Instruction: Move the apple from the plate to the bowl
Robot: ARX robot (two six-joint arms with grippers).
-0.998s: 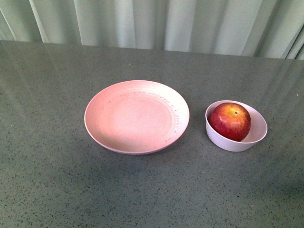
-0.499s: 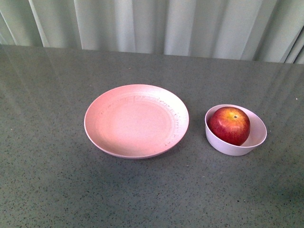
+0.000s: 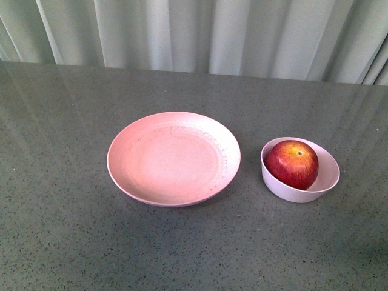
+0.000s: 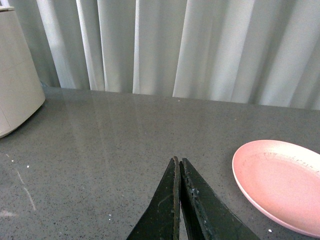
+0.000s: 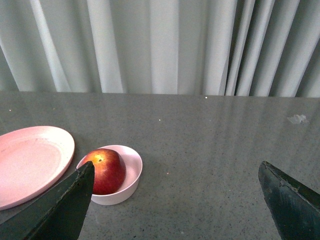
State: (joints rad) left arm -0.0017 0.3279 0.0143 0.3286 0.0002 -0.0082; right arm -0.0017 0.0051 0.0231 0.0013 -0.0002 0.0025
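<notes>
Apple [image 3: 291, 164], deep red with a yellow-orange patch around its stem dimple, sits inside the bowl [image 3: 326, 180], resting against the wall that faces the plate [image 3: 173, 158], so that a crescent of the bowl's pale inside shows on the far side of it. The bowl stands on the grey speckled counter [image 3: 73, 230] just beside the plate, apart from it, with a narrow strip of counter between their rims. The plate lies flat near the middle of the counter, salmon-pink and bare. Behind the counter's back edge hangs a pale pleated curtain [image 3: 200, 30]. From the left wrist, the left gripper [image 4: 179, 167] has its two dark fingers pressed together with nothing between them, above bare counter, the plate's rim off to one side; a cream rounded object [image 4: 15, 85] stands at the counter's edge near the curtain. From the right wrist, the right gripper [image 5: 177, 172] is spread wide, its dark fingers [image 5: 65, 205] far apart and holding nothing, with the apple in the bowl and part of the plate seen beyond one finger.
</notes>
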